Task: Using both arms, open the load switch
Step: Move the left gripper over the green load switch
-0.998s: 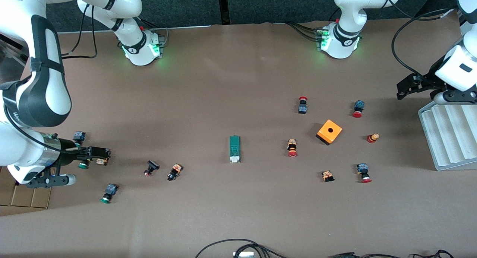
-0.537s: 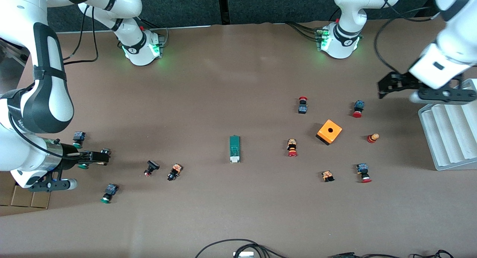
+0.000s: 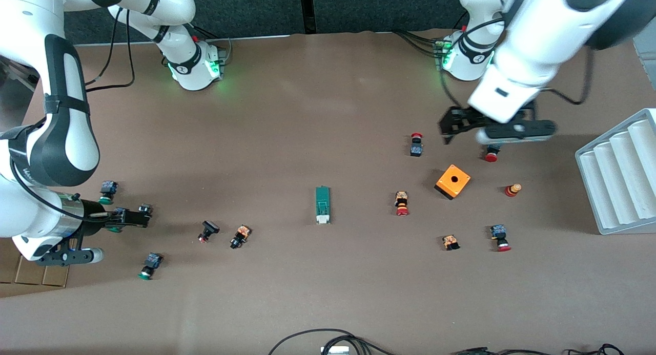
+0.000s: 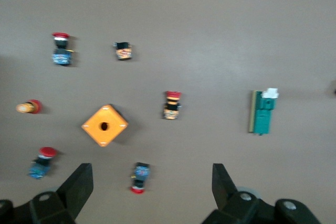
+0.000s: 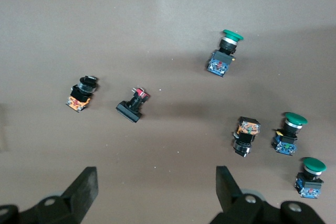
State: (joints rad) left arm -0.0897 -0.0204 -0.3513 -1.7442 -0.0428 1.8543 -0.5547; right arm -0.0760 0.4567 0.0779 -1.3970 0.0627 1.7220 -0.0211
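front view puts the load switch (image 3: 322,205) alone mid-table, green body with its white slider at the end nearer the camera, well apart from both arms. the risk, as i judge it: small push buttons lie scattered toward both ends of the table, and a low sweep could knock one, such as the red-capped button (image 3: 402,203) near the switch, or the orange cube (image 3: 453,181). left gripper (image 3: 457,125) hangs over the buttons with fingers spread wide, empty. right gripper (image 3: 134,217) sits over the green-capped buttons, equally spread, holding nothing.
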